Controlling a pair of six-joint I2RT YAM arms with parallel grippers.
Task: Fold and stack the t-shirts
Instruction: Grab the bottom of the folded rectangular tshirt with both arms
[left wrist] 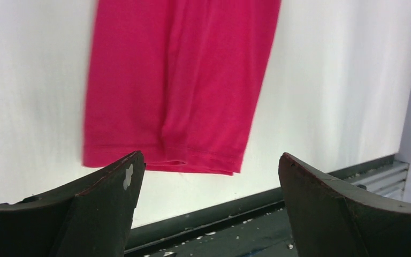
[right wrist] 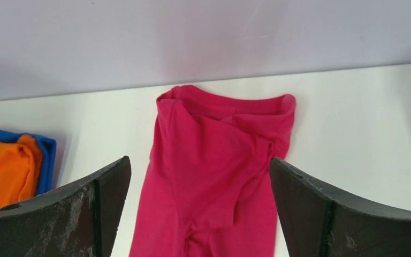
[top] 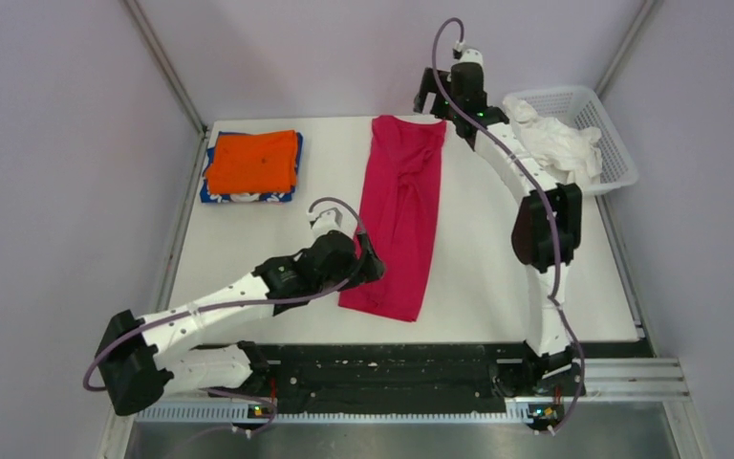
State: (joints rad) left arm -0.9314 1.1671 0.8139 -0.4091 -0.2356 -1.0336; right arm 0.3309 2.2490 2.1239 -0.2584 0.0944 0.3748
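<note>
We see the left fingers (top: 375,266) spread as wide as they go, with nothing between them. They sit at the left edge of the magenta-red t-shirt (top: 401,215), close to its near end. The right fingers (top: 428,98) are just as wide apart and also empty, placed at the far end of the same shirt by its neckline.

The magenta-red t-shirt lies in a long narrow strip down the middle of the table (top: 497,277), with its sides folded inward, the neck end far from the arm bases and the hem end near them. The orange t-shirt (top: 251,161) is folded and lies on top of the blue t-shirt (top: 212,196) at the far left corner of the table, well apart from the red one.

Only the overhead view shows the white mesh basket (top: 615,134) off the far right corner, with a crumpled white cloth (top: 559,139) in it. It is also the only view that takes in the full length of the red shirt.

The left wrist view gives us the hem up close. It is a straight stitched edge lying flat on the table, just beyond the two finger tips. The left tip does not touch the cloth. The right wrist view shows the bunched, folded-over cloth at the neckline, framed between its fingers, and a corner of the orange and blue pile at its left edge.
</note>
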